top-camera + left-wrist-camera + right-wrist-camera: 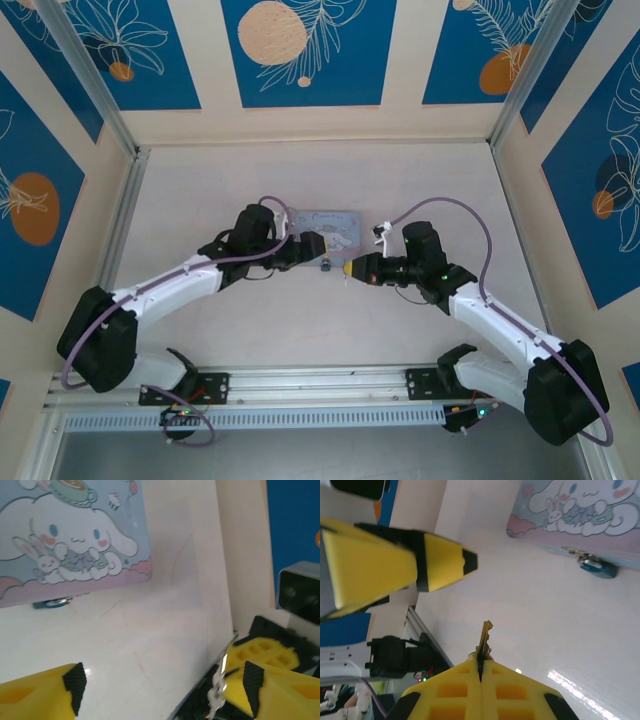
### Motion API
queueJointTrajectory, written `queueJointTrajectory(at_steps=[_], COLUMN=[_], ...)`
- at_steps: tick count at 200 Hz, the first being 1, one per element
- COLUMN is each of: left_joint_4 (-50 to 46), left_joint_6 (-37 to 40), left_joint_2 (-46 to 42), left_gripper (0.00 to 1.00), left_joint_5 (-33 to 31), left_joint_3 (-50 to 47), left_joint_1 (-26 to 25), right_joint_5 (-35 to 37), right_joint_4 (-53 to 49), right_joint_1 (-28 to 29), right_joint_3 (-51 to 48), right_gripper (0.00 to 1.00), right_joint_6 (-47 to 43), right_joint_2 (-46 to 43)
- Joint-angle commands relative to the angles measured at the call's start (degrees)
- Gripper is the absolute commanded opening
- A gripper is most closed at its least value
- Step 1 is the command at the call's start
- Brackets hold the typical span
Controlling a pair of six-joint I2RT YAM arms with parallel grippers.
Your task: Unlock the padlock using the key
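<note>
Key (483,637) is pinched dead centre in the right gripper (480,669), jaws squeezed fully together on it, with the toothed blade poking out past the yellow pads. Padlock (597,566) is hanging on the clasp at the near edge of the cartoon tin (330,226). That's about 6 o'clock from the tin in the top view, with the key tip close by at its 3 o'clock but not touching. Left gripper (162,690) is spread wide with nothing in it, hovering at roughly 11 o'clock of the padlock.

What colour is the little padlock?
The padlock is dark teal-blue; the right wrist view shows it best.
</note>
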Motion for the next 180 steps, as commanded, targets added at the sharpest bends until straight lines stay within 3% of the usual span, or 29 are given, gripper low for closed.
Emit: queueJointTrajectory(at_steps=[1, 31, 180], left_joint_4=[4.0, 6.0, 7.1], left_joint_6=[-1.9, -3.2, -2.9], left_joint_2=[1.6, 4.5, 10.9], left_gripper=[0.76, 0.67, 0.45], left_joint_5=[3.0, 3.9, 4.7], left_joint_3=[2.8, 3.5, 5.4], left_joint_1=[-0.6, -1.5, -6.0], right_joint_5=[-6.2, -7.6, -6.4], right_joint_4=[1.9, 2.5, 2.4], right_joint_1=[-0.5, -0.6, -1.1], right_joint_3=[1.0, 0.9, 1.0], right_gripper=[0.0, 0.0, 0.0], right_joint_6=[-3.2, -4.0, -4.7], right_joint_2=[1.1, 1.9, 4.1])
